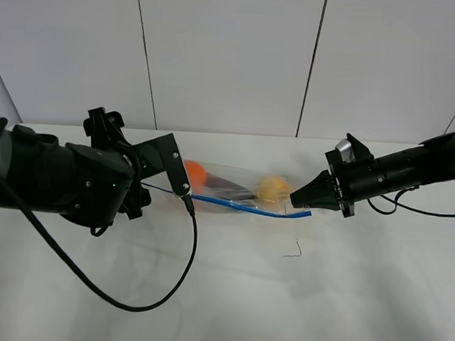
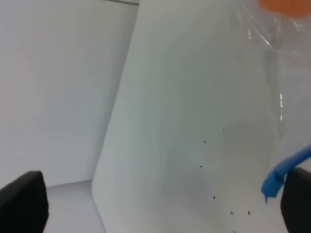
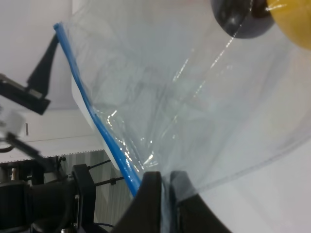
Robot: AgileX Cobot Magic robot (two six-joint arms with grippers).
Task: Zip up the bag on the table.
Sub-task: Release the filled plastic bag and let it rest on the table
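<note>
Mid desk [image 1: 282, 295]: clear bag [image 1: 234, 188], blue zipper strip [image 1: 241, 207] along near edge, orange, dark and yellow fruit [image 1: 271, 188] inside. Left fingers [image 2: 22, 201] spread wide, nothing between, strip end just beside one. Right fingers [image 3: 146, 199] pressed together, pinching bag's end by strip.

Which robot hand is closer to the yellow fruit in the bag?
Right. The right gripper pinches the bag just beside the yellow fruit. The left gripper is open at the bag's other end, by the orange fruit.
</note>
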